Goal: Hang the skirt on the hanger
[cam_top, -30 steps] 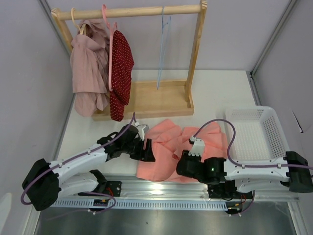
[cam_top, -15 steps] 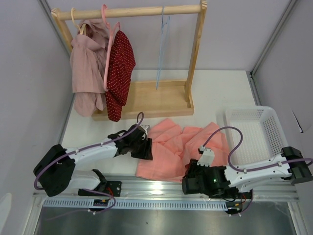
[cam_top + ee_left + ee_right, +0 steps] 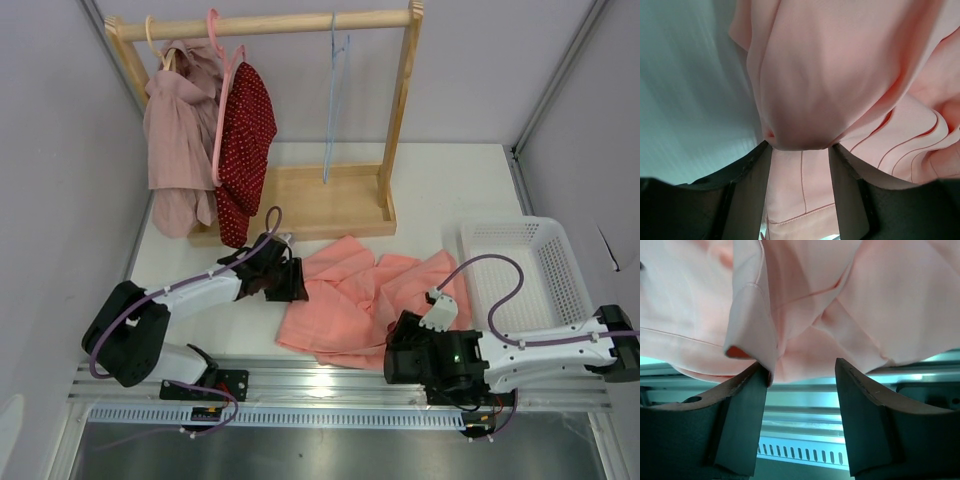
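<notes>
The salmon-pink skirt (image 3: 365, 295) lies crumpled on the white table in front of the rack. The light-blue wire hanger (image 3: 335, 95) hangs bare from the wooden rail. My left gripper (image 3: 290, 283) is at the skirt's left edge. In the left wrist view it (image 3: 800, 147) is open, with skirt fabric (image 3: 830, 75) lying between the fingers and a fold bulging at their tips. My right gripper (image 3: 400, 355) is at the skirt's near edge. In the right wrist view it (image 3: 800, 367) is open, and a folded hem of the skirt (image 3: 880, 300) touches its left fingertip.
The wooden rack (image 3: 400, 110) stands at the back on a flat base (image 3: 320, 205). A dark red dotted garment (image 3: 250, 130) and a mauve garment (image 3: 180, 130) hang at its left. A white basket (image 3: 520, 270) sits at the right. A metal rail (image 3: 320, 385) runs along the near edge.
My left gripper moved away from the near edge along the skirt's left side. My right gripper drew back to the skirt's near edge and shifted right. The skirt shifted and the dotted garment swung.
</notes>
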### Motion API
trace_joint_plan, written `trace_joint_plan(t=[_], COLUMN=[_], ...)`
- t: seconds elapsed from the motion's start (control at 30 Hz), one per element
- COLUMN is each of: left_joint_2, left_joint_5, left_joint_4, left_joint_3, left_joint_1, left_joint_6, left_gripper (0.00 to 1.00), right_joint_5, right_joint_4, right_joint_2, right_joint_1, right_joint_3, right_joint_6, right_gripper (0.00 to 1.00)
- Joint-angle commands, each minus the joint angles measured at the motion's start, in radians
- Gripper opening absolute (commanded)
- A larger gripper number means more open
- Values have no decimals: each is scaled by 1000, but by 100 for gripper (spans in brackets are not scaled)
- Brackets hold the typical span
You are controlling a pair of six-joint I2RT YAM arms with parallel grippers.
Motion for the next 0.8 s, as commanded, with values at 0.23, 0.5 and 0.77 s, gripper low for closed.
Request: trace_joint_plan(t=[0.23,0.5,0.77], left_joint_2=[-30,-122,-172], left_joint_5=[33,85,108], left_joint_4=[28,-22,-50], left_joint_3=[23,33,0], left_joint_1=[6,-11,-89], left_joint_6=[17,60,68], left_gripper=[55,58,61], right_joint_5=[62,24,-77], right_joint_4=[155,147,501], right_joint_2=[-73,-33,-58], right_joint_1=[-181,-175,-319], right_joint_3=[3,-18,-102], right_joint_6=[-282,-248,-501], right_gripper=[52,18,42])
